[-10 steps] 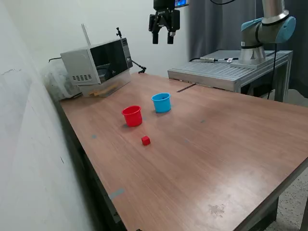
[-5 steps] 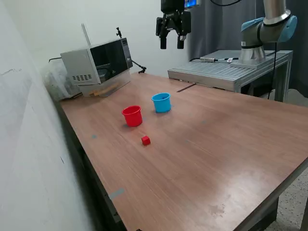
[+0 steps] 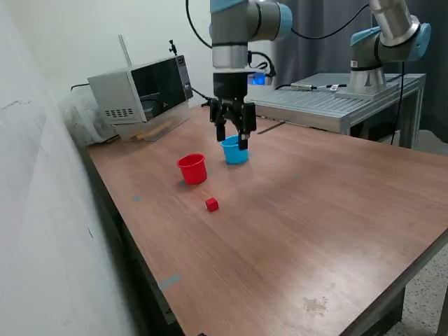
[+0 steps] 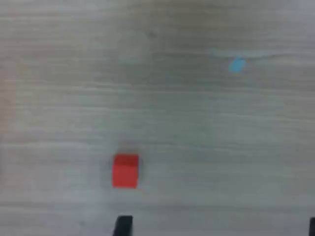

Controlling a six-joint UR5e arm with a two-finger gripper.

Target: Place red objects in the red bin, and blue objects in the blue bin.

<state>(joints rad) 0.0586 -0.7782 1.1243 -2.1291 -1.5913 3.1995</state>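
Observation:
One small red cube (image 3: 212, 204) lies on the wooden table (image 3: 315, 224), in front of the red cup (image 3: 192, 168). The light-blue cup (image 3: 234, 155) stands to the exterior view's right of the red cup. My gripper (image 3: 232, 140) hangs open and empty, in that view overlapping the blue cup's rim, well above and behind the cube. In the wrist view the red cube (image 4: 125, 170) sits near one fingertip (image 4: 123, 226), and the gripper (image 4: 216, 230) is spread wide. No blue cubes and no second red cube are in view.
A microwave (image 3: 143, 89) stands at the table's back on the exterior view's left. A grey metal bench (image 3: 329, 105) with the arm's base is behind the table. A wall runs along the left. A small blue mark (image 4: 237, 65) is on the table.
My gripper has come down from high above the back of the table to above the open table in front of the blue cup, and the arm now shows. The cube and cups have not moved.

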